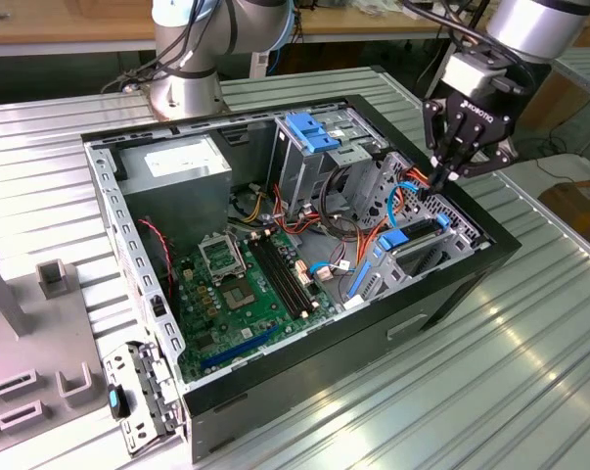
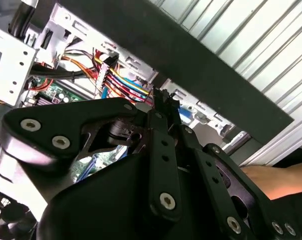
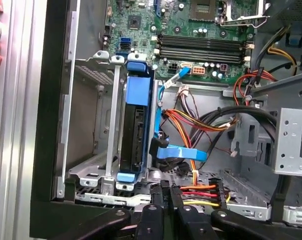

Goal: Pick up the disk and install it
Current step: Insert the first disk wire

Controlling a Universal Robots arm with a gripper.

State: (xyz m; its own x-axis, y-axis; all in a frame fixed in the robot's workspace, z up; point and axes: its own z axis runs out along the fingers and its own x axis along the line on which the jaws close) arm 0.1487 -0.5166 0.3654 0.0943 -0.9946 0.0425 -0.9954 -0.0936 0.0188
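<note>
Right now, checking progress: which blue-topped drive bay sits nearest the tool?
The low bay holding the disk, below the tool; the tall cage stands farther.

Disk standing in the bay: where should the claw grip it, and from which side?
Probably by its blue rails, pinching across the exposed edge from the case's open side. The disk stands on edge in the metal bay, so its broad faces look walled in, and cables crowd one side.

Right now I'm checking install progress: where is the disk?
The disk stands on edge in the metal drive bay at the case's front corner, by the exterior view's right, beside orange and blue cables, with the gripper just above.
</note>
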